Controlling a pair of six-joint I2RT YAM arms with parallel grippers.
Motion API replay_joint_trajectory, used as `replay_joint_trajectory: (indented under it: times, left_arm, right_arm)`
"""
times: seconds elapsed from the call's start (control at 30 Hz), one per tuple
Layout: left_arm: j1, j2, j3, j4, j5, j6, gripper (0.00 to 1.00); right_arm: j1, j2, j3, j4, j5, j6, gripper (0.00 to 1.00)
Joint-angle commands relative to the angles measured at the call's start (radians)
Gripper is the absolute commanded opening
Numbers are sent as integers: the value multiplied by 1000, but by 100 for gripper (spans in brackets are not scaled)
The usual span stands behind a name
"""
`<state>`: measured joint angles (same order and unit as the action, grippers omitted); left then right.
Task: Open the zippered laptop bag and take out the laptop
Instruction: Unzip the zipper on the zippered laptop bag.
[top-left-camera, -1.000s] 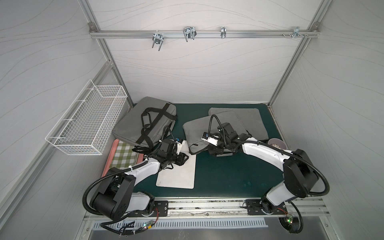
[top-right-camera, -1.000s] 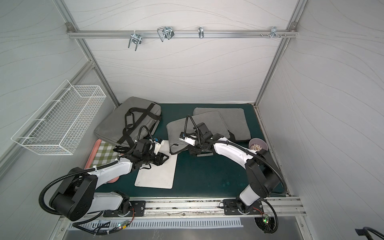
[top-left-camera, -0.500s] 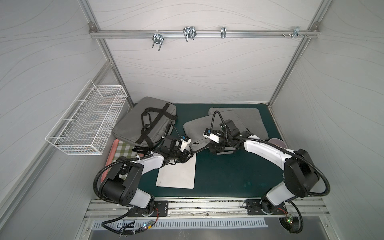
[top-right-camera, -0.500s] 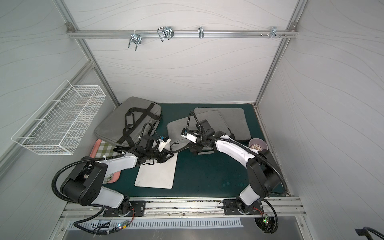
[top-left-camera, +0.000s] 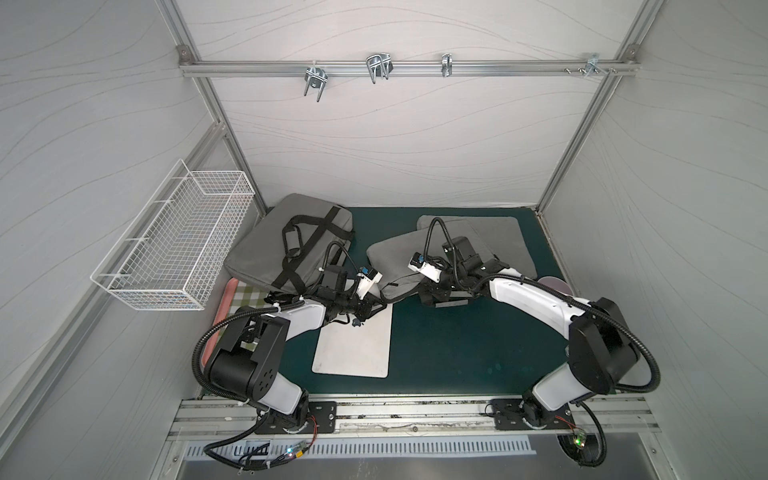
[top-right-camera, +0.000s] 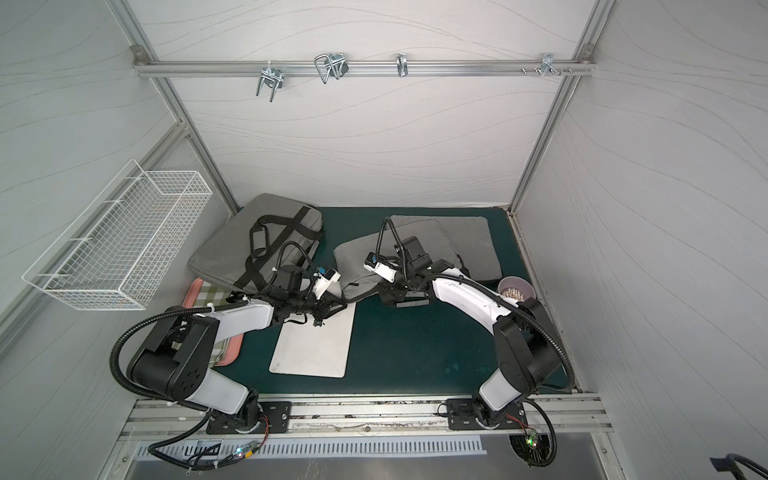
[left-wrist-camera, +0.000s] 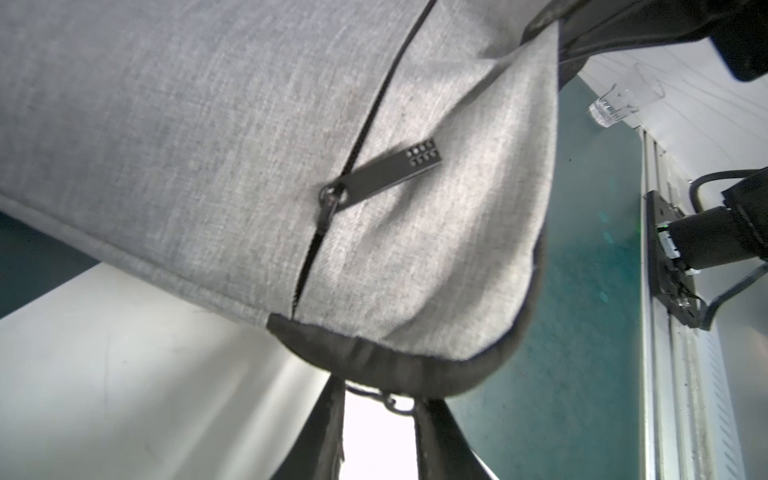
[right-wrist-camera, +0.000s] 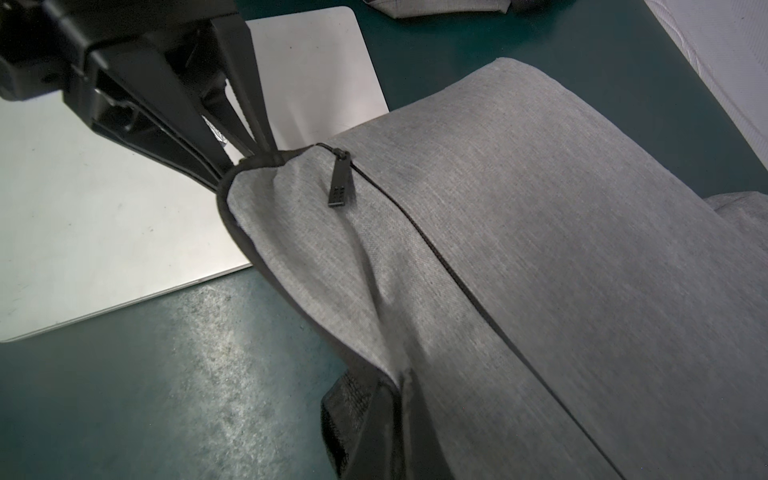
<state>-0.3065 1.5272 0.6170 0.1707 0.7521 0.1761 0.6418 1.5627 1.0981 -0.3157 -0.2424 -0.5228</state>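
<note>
Change: the left arm has come forward off the slab (top-left-camera: 353, 345) to the near corner of the bag (top-left-camera: 395, 262). Its jaws, half wide a second ago, have drawn in. The right jaws have stayed clamped throughout.
Meaning: the bag's front edge now looks held at two places, so it is probably braced for unzipping. Nothing is open yet.
Left jaws: narrow. In the right wrist view the fingertips (right-wrist-camera: 255, 116) meet on the corner's black trim, and the cloth puckers there, which reads as a pinch.
Right jaws: shut on the black trim of the same edge, further along, which sags between the two grips.
Zip: the line across the grey face looks closed. Its pull (left-wrist-camera: 386, 172) lies flat on the cloth, touched by neither arm.
Ring: a small ring (left-wrist-camera: 392, 405) hangs at the pinched corner; I cannot tell what it belongs to.
Bag: mid-surface (top-left-camera: 457, 353), its rear overlapping a second grey sleeve (top-left-camera: 507, 241) and its held corner just over the slab's far edge.
Laptop: not visible, probably inside the bag.
</note>
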Motion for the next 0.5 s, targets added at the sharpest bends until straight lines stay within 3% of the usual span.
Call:
replay_joint_trajectory:
  times: [0.0, 0.47]
  left_arm:
    - [13, 4, 68, 29, 84, 26, 21]
    - [23, -30, 61, -21, 88, 38, 1]
  right_arm:
    - [-18, 1, 46, 46, -38, 23, 0]
    - [-49, 3, 50, 53, -68, 66, 0]
